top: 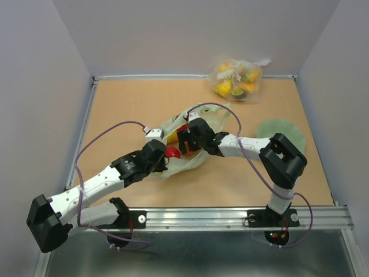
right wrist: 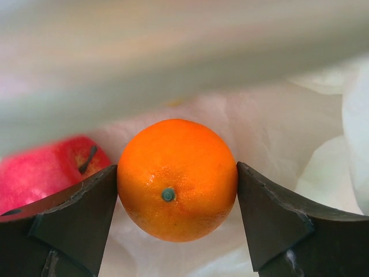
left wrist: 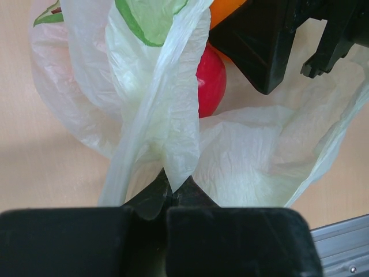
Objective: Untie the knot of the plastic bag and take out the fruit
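Observation:
The pale green plastic bag [top: 190, 118] lies open in the middle of the table, and I see no tied knot in it. My left gripper [top: 160, 157] is shut on a fold of the bag's film [left wrist: 173, 156] at its near edge, beside a loose handle strand [left wrist: 135, 144]. My right gripper [top: 187, 141] reaches into the bag's mouth and is shut on a round orange fruit [right wrist: 176, 179], one finger on each side. The red apple [right wrist: 46, 173] lies left of it and shows in the top view [top: 172, 152] and the left wrist view [left wrist: 210, 81]. The yellow mango [top: 172, 137] peeks out.
A clear bag of yellow fruit [top: 237, 78] stands at the back right against the wall. A pale green round plate [top: 285, 130] lies behind the right arm. A metal rail [top: 230, 216] runs along the near edge, and walls enclose the table.

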You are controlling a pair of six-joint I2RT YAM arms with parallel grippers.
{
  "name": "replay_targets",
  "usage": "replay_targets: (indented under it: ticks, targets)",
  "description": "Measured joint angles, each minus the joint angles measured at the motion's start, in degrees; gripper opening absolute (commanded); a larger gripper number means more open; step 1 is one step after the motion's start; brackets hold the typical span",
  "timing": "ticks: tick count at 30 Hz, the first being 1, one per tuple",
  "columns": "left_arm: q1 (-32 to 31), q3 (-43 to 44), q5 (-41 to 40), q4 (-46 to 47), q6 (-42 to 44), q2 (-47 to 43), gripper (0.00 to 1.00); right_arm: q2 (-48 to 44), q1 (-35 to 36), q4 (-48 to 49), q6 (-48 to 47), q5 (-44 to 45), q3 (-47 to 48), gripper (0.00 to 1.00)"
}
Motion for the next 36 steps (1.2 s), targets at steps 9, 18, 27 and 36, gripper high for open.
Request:
replay_targets:
  ticks: [9,18,27,36]
  targets:
    - [0.0,0.0,-1.5,1.0,0.4,-0.4,0.0,-11.1,0.0,-2.2,-0.2,-3.1,-4.0,0.03]
    - [0.0,0.1,-3.9,2.3,2.0,1.8,0.0,-29.6,0.0,-1.1,-2.0,-8.9,-4.6,0.02]
    - [0.0,0.1,-4.9,3.1,2.6,2.8,0.0,-46.1,-1.0,-5.4,-2.2,19.1,-12.6,0.0]
    - [0.0,0.1,-4.9,3.6,2.6,2.6,0.0,-50.2,-22.2,-9.5,-0.6,34.4,-15.9,0.0]
